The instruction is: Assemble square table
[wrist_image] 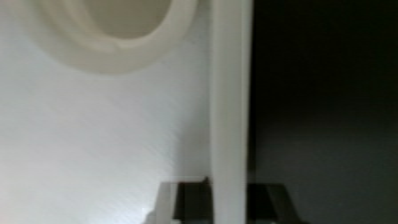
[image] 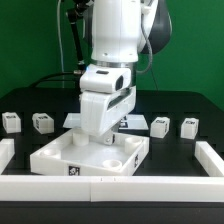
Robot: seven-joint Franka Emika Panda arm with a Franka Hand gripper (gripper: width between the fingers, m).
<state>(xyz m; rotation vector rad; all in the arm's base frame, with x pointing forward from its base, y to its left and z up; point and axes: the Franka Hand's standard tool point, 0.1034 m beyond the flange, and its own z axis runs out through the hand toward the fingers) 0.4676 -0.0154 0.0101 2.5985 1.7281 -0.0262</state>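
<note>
Jaws astride slab rim (wrist_image: 228,100), wrist view only

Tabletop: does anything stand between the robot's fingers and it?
Nothing visible does. The fingers are down at the tabletop; the wrist view shows its rim between them. The legs stand off to both sides.

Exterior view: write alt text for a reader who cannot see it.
A white robot arm has its gripper down at the square white table slab, which lies hollow face up on a black worktop. Two small block legs stand on the exterior view's left, two more on its right.
</note>
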